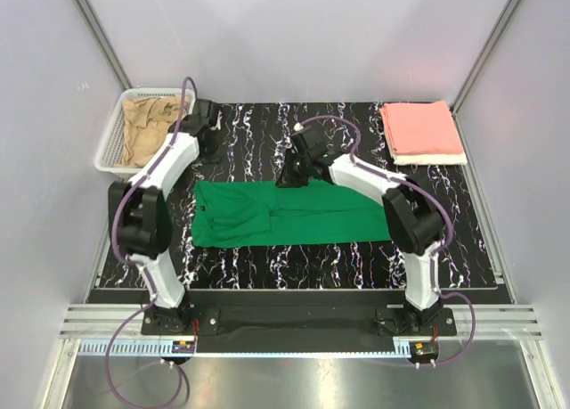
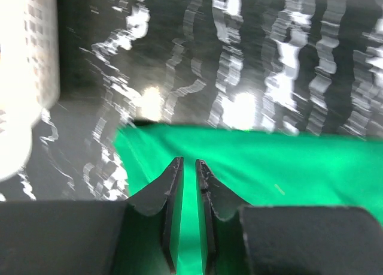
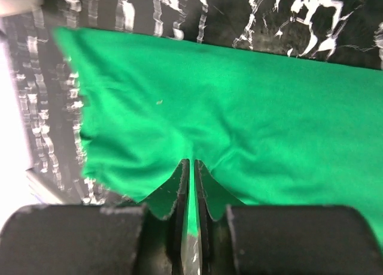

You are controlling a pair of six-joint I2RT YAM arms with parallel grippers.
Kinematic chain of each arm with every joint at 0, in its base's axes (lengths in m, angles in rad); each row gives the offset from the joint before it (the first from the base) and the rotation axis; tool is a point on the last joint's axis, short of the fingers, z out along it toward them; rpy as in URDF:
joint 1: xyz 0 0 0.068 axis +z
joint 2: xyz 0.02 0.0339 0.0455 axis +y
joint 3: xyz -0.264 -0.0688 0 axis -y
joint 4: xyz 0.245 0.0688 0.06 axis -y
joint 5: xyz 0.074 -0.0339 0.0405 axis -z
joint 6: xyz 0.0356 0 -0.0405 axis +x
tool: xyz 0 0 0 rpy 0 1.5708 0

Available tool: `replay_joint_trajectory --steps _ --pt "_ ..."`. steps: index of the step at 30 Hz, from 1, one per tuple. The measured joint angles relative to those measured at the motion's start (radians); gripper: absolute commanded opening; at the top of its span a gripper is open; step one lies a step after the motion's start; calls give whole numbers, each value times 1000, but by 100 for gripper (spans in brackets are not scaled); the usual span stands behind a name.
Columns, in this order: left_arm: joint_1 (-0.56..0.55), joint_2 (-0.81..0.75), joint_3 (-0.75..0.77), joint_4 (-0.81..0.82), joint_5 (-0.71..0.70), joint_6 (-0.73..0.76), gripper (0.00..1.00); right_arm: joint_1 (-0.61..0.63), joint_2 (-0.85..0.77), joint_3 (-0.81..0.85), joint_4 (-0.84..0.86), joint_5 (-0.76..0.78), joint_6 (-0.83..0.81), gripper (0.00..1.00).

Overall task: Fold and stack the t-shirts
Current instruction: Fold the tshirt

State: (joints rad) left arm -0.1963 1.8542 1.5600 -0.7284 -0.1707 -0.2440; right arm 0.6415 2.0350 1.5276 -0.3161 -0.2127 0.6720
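The bright green t-shirt [image 1: 294, 215] lies as a long folded strip across the middle of the black marbled mat [image 1: 267, 124]. My right gripper [image 1: 289, 175] is at its far edge. In the right wrist view the fingers [image 3: 192, 162] are shut and empty above the green cloth [image 3: 239, 107]. My left gripper [image 1: 211, 164] is near the shirt's far left corner. Its jaws [image 2: 189, 162] stand slightly apart over flat green cloth [image 2: 269, 167]. A folded salmon pink t-shirt [image 1: 420, 128] rests on a white one [image 1: 427, 159] at the back right. A tan t-shirt [image 1: 147, 124] lies crumpled in the basket.
The white mesh basket [image 1: 109, 146] stands at the mat's back left, just left of the left arm, and shows as a bright blur [image 2: 36, 47] in the left wrist view. Grey walls close in both sides and the back. A metal rail runs along the near edge.
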Motion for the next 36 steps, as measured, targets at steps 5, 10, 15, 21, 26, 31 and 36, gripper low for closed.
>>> replay_joint_trajectory --steps 5,10,15,21,26,31,36 --pt "-72 -175 -159 48 103 -50 15 -26 -183 -85 -24 21 -41 6" --pt "-190 -212 -338 76 177 -110 14 -112 -365 -206 -87 64 -104 8" --pt "-204 -141 -393 73 162 -137 15 -184 -510 -282 -138 124 -124 8" --pt "-204 49 -264 66 84 -111 17 -182 -637 -335 -141 171 -117 8" --pt "-204 190 -77 7 52 -66 18 -182 -694 -383 -144 238 -102 8" --pt "-204 342 159 -26 13 -9 21 -182 -729 -394 -140 313 -93 7" --pt "-204 533 487 -63 9 38 23 -182 -751 -395 -101 370 -83 8"
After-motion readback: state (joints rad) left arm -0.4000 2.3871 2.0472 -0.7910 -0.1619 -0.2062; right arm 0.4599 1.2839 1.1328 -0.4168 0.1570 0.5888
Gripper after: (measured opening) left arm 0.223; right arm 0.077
